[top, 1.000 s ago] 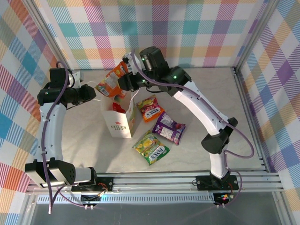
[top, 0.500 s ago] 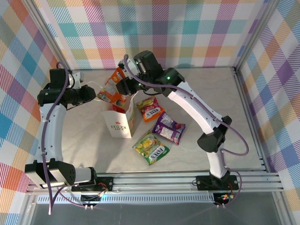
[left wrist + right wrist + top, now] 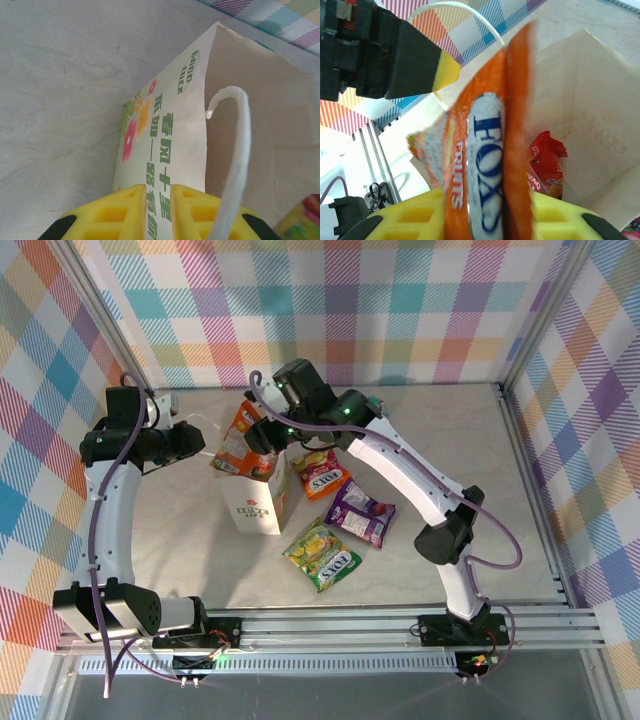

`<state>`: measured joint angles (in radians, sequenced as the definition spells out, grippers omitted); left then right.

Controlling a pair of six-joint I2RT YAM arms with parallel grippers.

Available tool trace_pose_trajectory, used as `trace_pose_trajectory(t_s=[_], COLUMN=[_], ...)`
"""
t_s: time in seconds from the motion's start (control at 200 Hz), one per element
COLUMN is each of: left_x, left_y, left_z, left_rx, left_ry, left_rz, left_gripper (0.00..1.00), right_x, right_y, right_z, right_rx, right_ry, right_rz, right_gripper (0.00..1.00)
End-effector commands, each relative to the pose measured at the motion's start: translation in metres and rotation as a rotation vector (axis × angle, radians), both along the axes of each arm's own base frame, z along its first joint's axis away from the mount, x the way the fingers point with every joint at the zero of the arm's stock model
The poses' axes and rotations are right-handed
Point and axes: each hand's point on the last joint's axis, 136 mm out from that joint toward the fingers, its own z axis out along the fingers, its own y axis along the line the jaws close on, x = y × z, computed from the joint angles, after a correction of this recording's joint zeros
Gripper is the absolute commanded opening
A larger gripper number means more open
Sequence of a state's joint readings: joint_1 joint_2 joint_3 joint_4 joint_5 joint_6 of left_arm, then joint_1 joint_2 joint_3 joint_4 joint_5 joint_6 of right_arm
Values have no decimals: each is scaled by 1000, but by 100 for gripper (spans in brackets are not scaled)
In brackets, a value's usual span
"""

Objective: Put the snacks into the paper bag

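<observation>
Legend, as I see it from my remote station, near to far.

1. Green-yellow packet (image 3: pixel 322 554): flat on the table, nearer to me than the paper bag (image 3: pixel 258 502) and to its right.
2. Purple packet (image 3: pixel 360 512): right of the bag, apart from it.
3. The bag: upright, mouth open, with 1 red packet (image 3: pixel 546 159) lying inside on its floor.
4. Loose orange packet (image 3: pixel 320 472): just right of the bag's mouth.
5. Left gripper (image 3: pixel 158 202): fingers left of the bag, clear of its wall, with the cord handle (image 3: pixel 239 150) beside them.
6. Right gripper (image 3: pixel 487 220): pinching the held orange packet (image 3: pixel 490 145), which I read as "FOX'S", over the bag's mouth.
</observation>
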<state>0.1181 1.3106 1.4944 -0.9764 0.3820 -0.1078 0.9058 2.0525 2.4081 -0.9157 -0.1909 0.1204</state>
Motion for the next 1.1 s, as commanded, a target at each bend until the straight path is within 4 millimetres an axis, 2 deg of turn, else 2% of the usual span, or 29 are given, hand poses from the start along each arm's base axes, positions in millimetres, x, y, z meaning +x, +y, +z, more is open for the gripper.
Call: trace_pose_trajectory(t_s=[0.0,0.485,0.91,1.095], left_x=[-7,-7,-6,-6], left_y=[-5,-5,-4,-4], left_z=[3,1,-2,-2], left_rx=[-4,-4,-1,0], left_ry=[-2,5,14,15], left_rz=[-25,-24,-21,-18], left_gripper=[20,20,20,20], right_x=[-2,-10,-22,-19], right_y=[3,-9,-37,-56], right_z=[13,19,40,44], right_rx=[18,-20,-7,-33], right_ry=[-44,-71,-114,-165], right_rz=[17,-1,-37,-100], right_gripper=[35,41,42,43])
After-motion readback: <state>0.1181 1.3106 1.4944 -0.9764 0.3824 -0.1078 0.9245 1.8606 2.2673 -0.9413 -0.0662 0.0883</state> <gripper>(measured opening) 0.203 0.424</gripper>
